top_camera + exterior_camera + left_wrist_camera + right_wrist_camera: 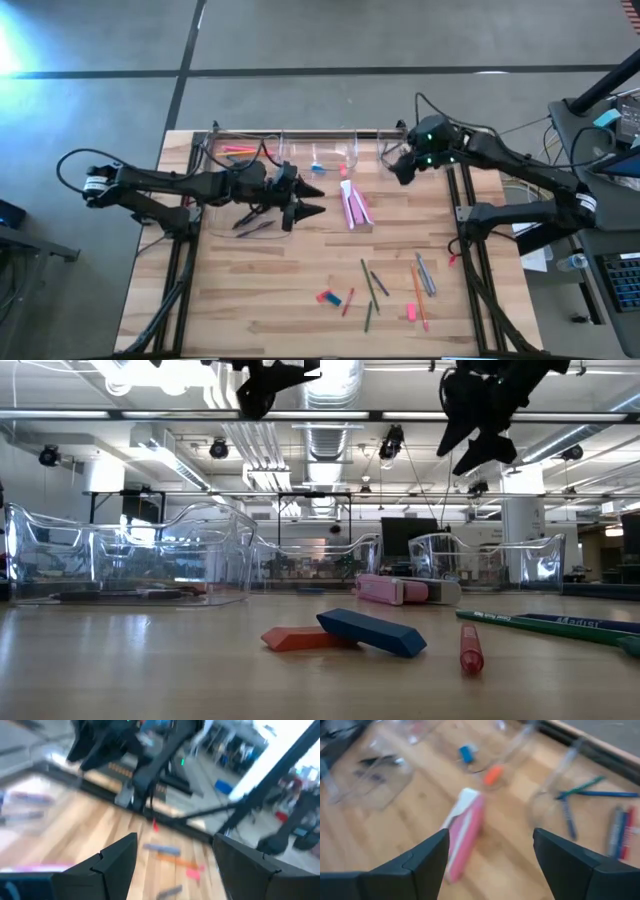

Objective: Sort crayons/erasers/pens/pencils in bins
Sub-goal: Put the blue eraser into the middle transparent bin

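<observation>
Looking at the right gripper [398,168], the first helper asks: "Is it holding anything?"

"No," says the second. "Its two fingers are spread wide and nothing is between them. It hangs in the air past the pink stapler [355,207], on the far right side of it, close to the last of the bins [283,140]."

"And the left gripper [312,200]?"

"It is spread wide and empty too. It is moving just to the left of the pink stapler, also up off the table."

"Where are the erasers?"

"A blue eraser [372,632] leans on a red eraser [305,638]. They lie well away from the pink stapler, on the near side of the table. A pink eraser [411,312] lies alone, near and to the right of the stapler. Green pencils [368,285] lie between them. One bin behind the pink stapler already has two small things in it, one blue and one orange."

"So which step is this?"

"It looks like a gap between two picks. Much is not sorted yet."

"What does the next move need?"

"Most likely the right arm must swing to the near side of the pink stapler, come down over one loose thing with its fingers on both sides, and then close. The sticks lie close together, so it should aim for only one."
</observation>
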